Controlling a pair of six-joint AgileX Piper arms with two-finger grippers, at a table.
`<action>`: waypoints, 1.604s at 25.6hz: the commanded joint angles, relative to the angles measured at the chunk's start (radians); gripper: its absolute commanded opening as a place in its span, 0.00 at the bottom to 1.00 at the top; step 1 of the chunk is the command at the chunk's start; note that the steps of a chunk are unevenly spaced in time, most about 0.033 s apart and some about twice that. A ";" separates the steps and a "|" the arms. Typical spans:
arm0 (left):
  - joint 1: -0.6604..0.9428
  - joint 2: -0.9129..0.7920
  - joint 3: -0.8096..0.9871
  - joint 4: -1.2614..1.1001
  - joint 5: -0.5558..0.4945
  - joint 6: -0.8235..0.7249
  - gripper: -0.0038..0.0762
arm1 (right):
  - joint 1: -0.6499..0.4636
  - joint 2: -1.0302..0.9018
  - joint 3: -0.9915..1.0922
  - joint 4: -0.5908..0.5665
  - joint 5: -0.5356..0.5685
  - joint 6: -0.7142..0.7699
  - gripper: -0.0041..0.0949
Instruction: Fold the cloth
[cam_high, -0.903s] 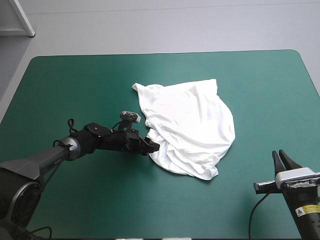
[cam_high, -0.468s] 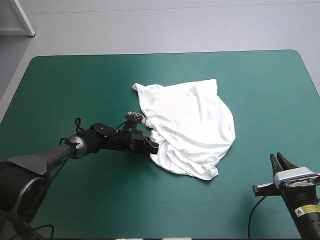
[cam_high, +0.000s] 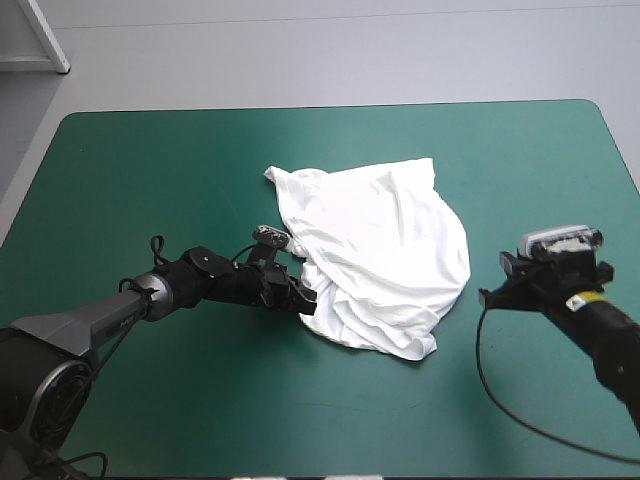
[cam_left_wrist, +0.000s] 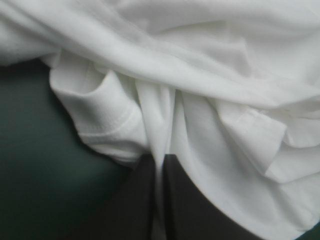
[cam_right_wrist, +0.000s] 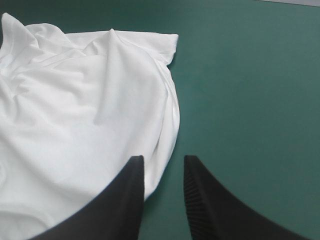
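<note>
The white T-shirt (cam_high: 380, 250) lies as a crumpled heap in the middle of the teal-green cover. My left gripper (cam_high: 305, 292) sits low at the heap's near left edge. In the left wrist view its black fingers (cam_left_wrist: 140, 200) are all but shut, with a strip of the T-shirt (cam_left_wrist: 200, 60) pinched between them. My right gripper (cam_high: 487, 296) hovers just off the heap's right edge. Its fingertips stand apart (cam_right_wrist: 164, 161), one over the rim of the T-shirt (cam_right_wrist: 75, 110) and one over bare cover, with nothing between them.
Bare teal-green cover (cam_high: 150, 170) surrounds the heap on all sides, with wide room toward the far edge and the near edge. A sleeve (cam_right_wrist: 160, 42) points toward the far side of the table.
My left gripper has pushed into the heap's edge and shut on a fold. My right arm has swung from the near right corner up to the heap's right edge, and its fingers have parted.
</note>
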 joint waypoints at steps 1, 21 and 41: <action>-0.006 -0.029 0.000 0.055 0.005 -0.020 0.07 | -0.008 0.172 -0.152 0.108 -0.044 -0.104 0.43; -0.006 -0.029 0.000 0.056 0.017 -0.059 0.07 | 0.083 1.016 -1.033 0.012 0.194 -0.074 0.51; -0.006 -0.029 0.000 0.057 0.025 -0.060 0.07 | 0.083 1.321 -1.256 -0.122 0.309 -0.034 0.26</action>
